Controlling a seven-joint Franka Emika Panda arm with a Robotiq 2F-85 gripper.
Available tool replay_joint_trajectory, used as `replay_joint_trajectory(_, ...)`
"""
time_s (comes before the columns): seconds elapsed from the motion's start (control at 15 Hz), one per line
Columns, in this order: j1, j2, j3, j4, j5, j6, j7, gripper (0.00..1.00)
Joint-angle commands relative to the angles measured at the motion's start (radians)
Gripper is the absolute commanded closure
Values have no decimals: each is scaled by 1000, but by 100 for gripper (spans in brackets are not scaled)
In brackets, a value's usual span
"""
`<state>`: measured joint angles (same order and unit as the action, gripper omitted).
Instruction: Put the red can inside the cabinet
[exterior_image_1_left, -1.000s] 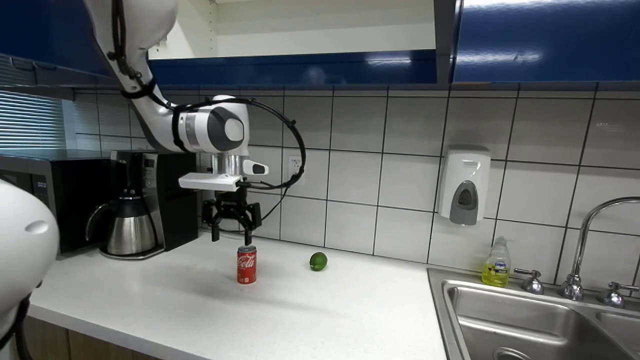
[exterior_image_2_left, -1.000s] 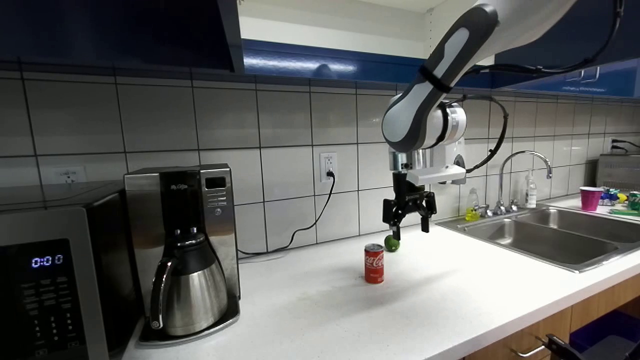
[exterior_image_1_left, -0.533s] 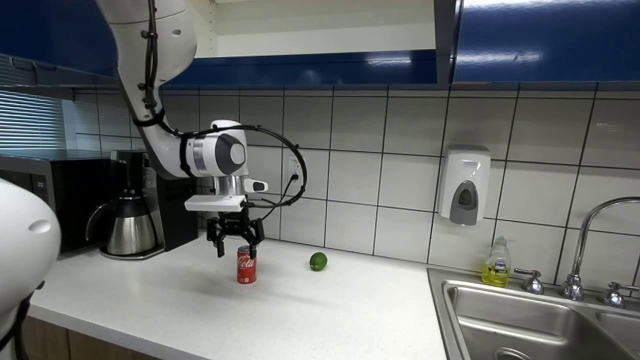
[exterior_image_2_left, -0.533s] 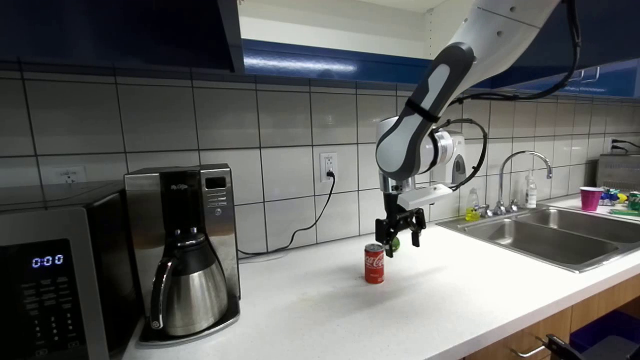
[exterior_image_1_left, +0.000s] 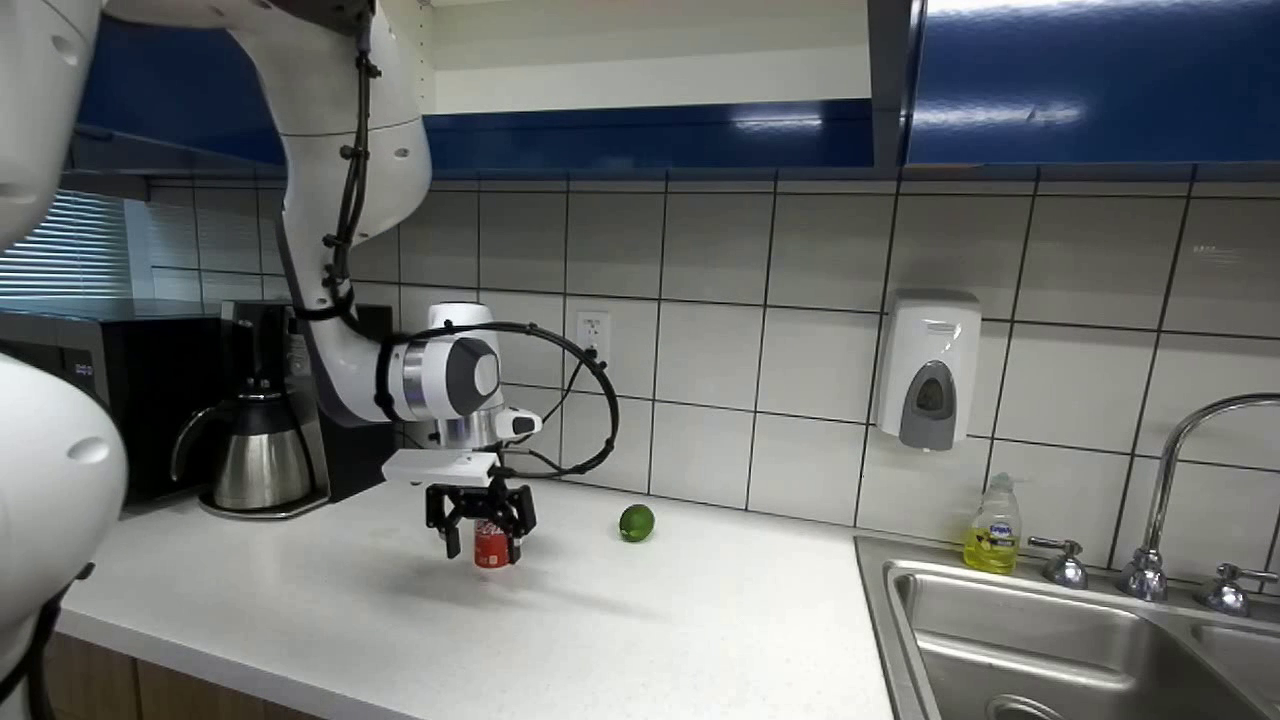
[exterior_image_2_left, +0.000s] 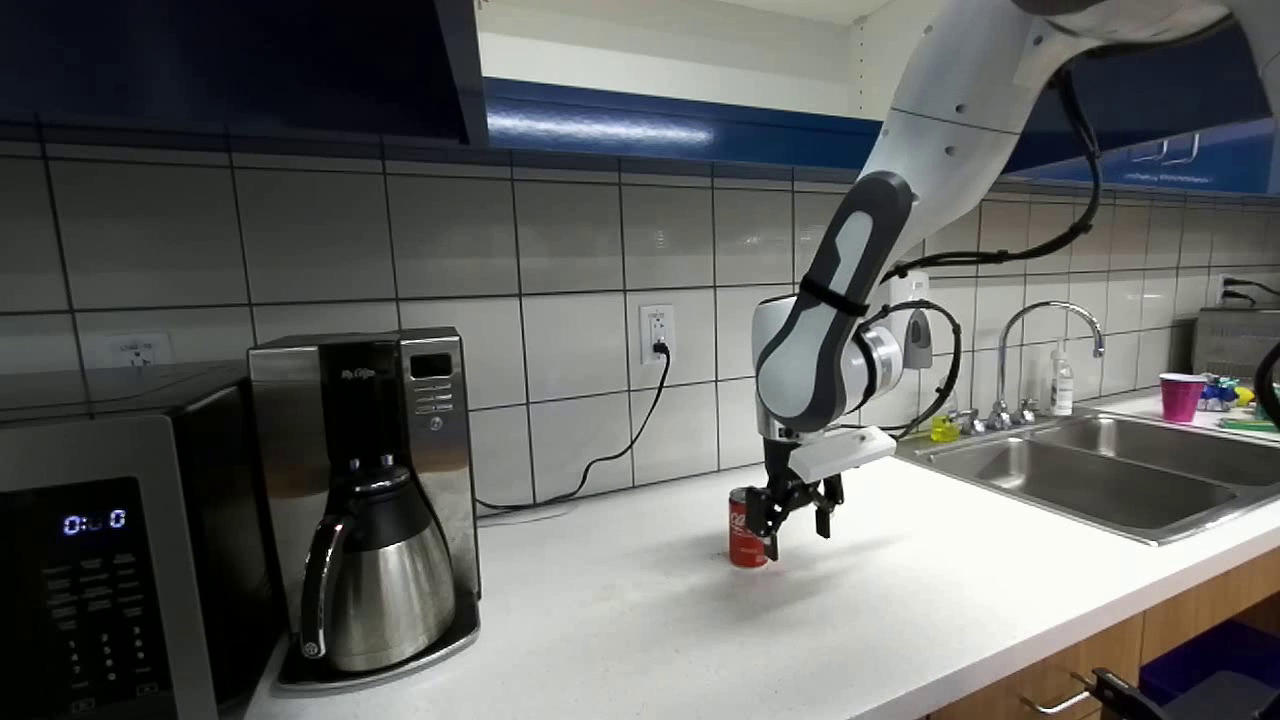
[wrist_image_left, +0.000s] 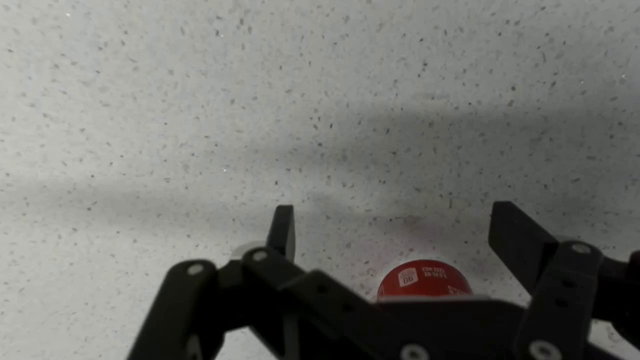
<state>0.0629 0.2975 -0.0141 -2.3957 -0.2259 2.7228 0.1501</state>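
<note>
Evidently, a grasp of the red can (exterior_image_2_left: 741, 545) is being lined up. From left to right in an exterior view, the coffee maker (exterior_image_1_left: 320, 450) is being seen well to the left of the gripper (exterior_image_1_left: 484, 555), so no hindrance is being expected there. The gripper is being held low over the counter (exterior_image_1_left: 700, 640), with its fingers spread and nothing pinched. Upright just beside those fingers, apparently on the side toward the tiled wall (exterior_image_1_left: 705, 345), the can is being partly covered by the gripper in both exterior views. In the wrist view it is being cut off by the gripper's body, farther from the finger at the left (wrist_image_left: 284, 232) than from the finger at the right (wrist_image_left: 520, 240); whether it is being straddled cannot be told. So, before any squeeze, a small shift wallward is being called for, plus sideways centring, until equal gaps are being shown beside both fingers. Otherwise tipping or sliding by one finger is being risked. A level, moderate squeeze is being favoured, since thin metal could be dented. To the right of the gripper, the lime (exterior_image_1_left: 636, 523) is being seen well apart. Above and to the gripper's right, the cabinet (exterior_image_1_left: 650, 70) is being shown with its interior exposed, so a high, upright lift is being foreseen.
</note>
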Motion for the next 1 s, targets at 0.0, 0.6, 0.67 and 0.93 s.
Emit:
replay_joint_trajectory(0.0, 58, 55, -53, 24, -40, 102, 68, 0)
replay_joint_trajectory(0.6, 202, 94, -182, 16, -15, 326, 102, 0)
replay_joint_trajectory(0.67, 217, 100, -195, 17, -12, 347, 101, 0)
replay_joint_trajectory(0.93, 272, 123, -238, 19, 10, 403, 84, 0)
